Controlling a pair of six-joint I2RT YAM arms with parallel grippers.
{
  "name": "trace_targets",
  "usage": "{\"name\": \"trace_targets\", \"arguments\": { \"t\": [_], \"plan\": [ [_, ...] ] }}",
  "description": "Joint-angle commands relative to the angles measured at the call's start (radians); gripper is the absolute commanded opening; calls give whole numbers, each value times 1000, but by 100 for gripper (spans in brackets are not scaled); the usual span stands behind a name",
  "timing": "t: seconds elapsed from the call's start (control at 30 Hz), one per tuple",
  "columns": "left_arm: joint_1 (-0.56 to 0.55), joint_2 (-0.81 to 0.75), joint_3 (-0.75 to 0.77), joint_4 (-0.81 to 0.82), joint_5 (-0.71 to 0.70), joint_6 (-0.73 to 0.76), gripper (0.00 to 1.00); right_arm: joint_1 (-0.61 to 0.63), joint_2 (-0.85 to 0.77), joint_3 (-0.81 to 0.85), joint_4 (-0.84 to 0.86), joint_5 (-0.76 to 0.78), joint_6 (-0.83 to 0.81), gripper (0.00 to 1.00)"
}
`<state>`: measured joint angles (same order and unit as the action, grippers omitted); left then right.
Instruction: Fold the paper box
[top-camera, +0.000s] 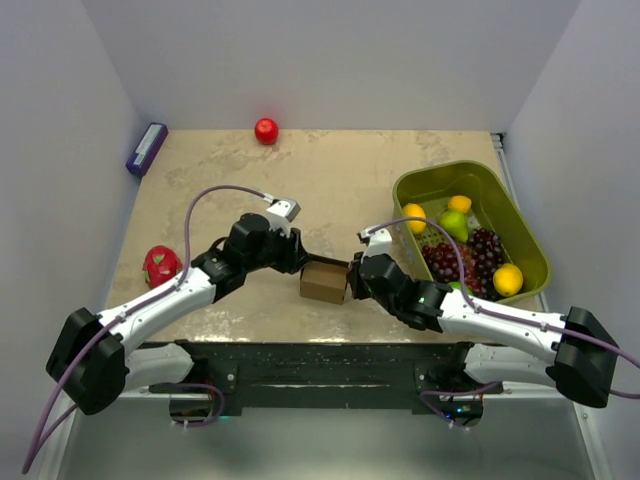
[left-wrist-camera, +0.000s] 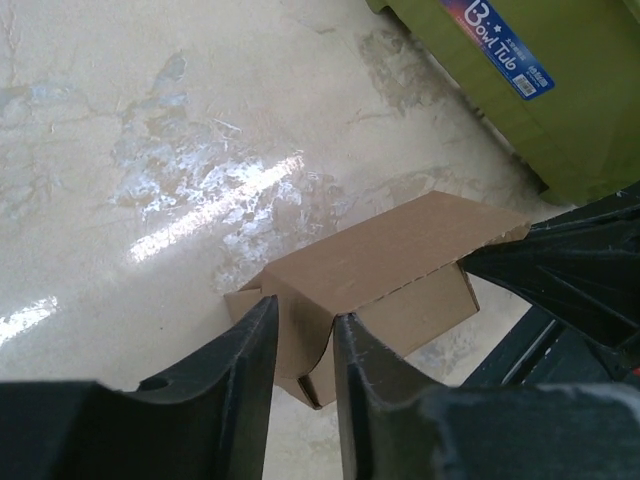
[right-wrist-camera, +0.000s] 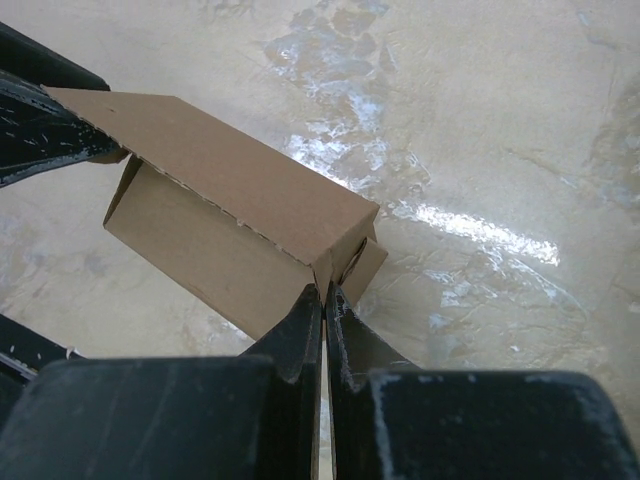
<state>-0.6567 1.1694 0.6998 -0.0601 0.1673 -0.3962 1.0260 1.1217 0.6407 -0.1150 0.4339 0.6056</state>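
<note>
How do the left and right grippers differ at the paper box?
The left gripper has its fingers apart at the end of the paper box, not clamped on it; the right gripper has them nearly touching, pinching a thin edge. The left gripper is at the box's left end in the top view, the right gripper at its right end. Only the right gripper grips the box.

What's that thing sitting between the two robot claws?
The brown paper box. The top view shows the left gripper and right gripper at its opposite ends, and the wrist views show only the right one pinching its cardboard.
</note>
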Motion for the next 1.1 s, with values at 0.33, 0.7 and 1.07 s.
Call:
{"name": "trace_targets", "arguments": {
  "t": [0.33, 0.7, 1.07],
  "plan": [
    [-6, 6, 6, -3, -71, 11, 64, 6, -8, -21, 26, 49, 34, 0],
    [-27, 24, 0, -49, -52, -55, 55, 5, 0, -26, 28, 51, 37, 0],
    [-89, 75, 12, -70, -91, -75, 34, 6, -3, -35, 34, 55, 40, 0]
  ]
}}
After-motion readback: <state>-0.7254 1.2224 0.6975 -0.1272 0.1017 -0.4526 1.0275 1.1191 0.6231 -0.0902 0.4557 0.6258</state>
